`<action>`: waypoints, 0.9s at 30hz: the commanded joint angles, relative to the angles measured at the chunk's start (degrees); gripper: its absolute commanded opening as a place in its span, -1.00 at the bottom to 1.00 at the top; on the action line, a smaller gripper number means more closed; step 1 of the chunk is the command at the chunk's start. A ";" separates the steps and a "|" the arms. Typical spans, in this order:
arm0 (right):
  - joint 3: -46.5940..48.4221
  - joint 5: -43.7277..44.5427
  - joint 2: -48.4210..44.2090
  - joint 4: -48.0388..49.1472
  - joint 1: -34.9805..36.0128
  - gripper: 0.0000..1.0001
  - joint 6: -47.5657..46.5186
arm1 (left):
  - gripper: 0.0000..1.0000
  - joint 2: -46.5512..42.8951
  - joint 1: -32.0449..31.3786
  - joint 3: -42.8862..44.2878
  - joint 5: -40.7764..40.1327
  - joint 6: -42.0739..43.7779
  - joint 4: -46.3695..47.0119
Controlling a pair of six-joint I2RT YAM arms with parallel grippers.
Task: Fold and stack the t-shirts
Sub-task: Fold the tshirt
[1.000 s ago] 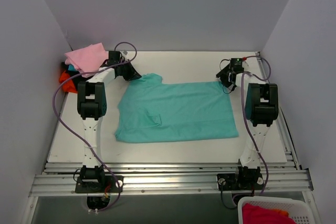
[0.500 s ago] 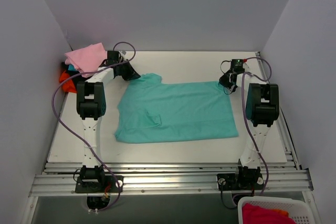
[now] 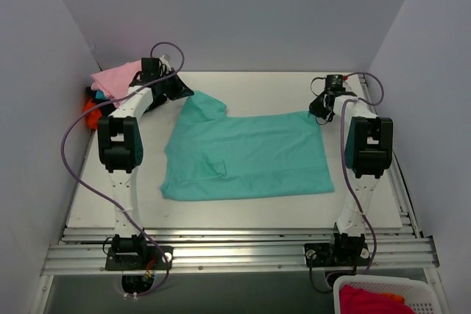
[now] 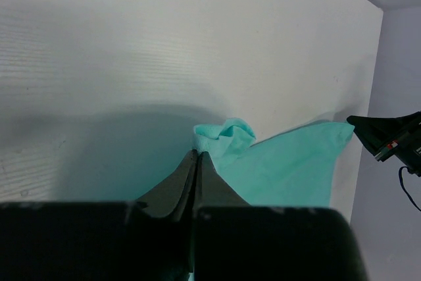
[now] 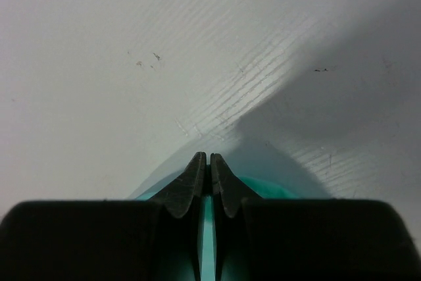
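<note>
A teal t-shirt lies spread across the middle of the white table. My left gripper is shut on the shirt's far left corner, which is pulled up into a bunched peak just past the fingertips. At the far right corner my right gripper is shut on the shirt's edge. A strip of teal cloth shows between its fingers. A pale pink t-shirt tops a pile at the far left, over an orange-red one.
A white slatted basket holding red cloth stands below the table's near right corner. Grey walls close in the left, back and right sides. Purple cables loop off both arms. The right gripper's black tip shows in the left wrist view.
The right gripper has closed on the shirt's far right corner and shifted slightly back. The left gripper has moved back and left with its corner, lifting the cloth there.
</note>
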 commanded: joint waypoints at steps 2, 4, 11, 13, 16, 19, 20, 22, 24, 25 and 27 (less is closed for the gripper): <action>3.42 0.45 -5.80 -3.80 -0.31 -1.00 -0.88 | -0.95 -5.43 0.32 2.15 0.87 0.77 -1.89; 3.42 0.27 -6.85 -4.15 -0.40 -1.00 -0.79 | -0.95 -7.01 0.32 1.53 0.87 1.29 -2.59; 1.84 -0.52 -10.54 -4.76 -0.48 -1.00 -0.62 | -0.95 -13.07 0.32 -2.07 0.26 3.23 -5.32; 0.97 -0.61 -12.04 -4.94 -0.48 -1.00 -0.53 | -0.95 -15.35 0.32 -3.74 0.08 3.67 -5.67; -0.18 -0.70 -13.97 -5.38 -0.48 -1.00 -0.79 | -0.95 -18.69 0.32 -6.90 -0.27 4.37 -6.03; -2.37 -0.52 -16.17 -5.82 -0.57 -1.00 -1.06 | -0.95 -22.21 0.32 -10.94 -0.80 5.25 -6.20; -3.77 -0.43 -16.78 -5.91 -0.57 -1.00 -1.14 | -0.95 -23.00 0.32 -12.08 -0.97 5.51 -6.20; -5.27 -0.35 -18.72 -6.08 -0.57 -1.00 -1.49 | -0.95 -25.98 0.23 -16.02 -1.41 6.04 -6.03; -7.29 -0.34 -20.29 -6.52 -0.83 -1.00 -2.02 | -0.95 -29.06 0.23 -18.85 -1.94 6.57 -5.59; -8.00 -0.35 -20.83 -6.70 -0.84 -1.00 -2.28 | -0.95 -30.03 0.23 -21.73 -2.55 6.66 -5.32; -10.10 -0.26 -22.40 -6.96 -0.92 -1.00 -2.72 | -0.95 -33.01 0.14 -24.56 -2.90 7.01 -5.23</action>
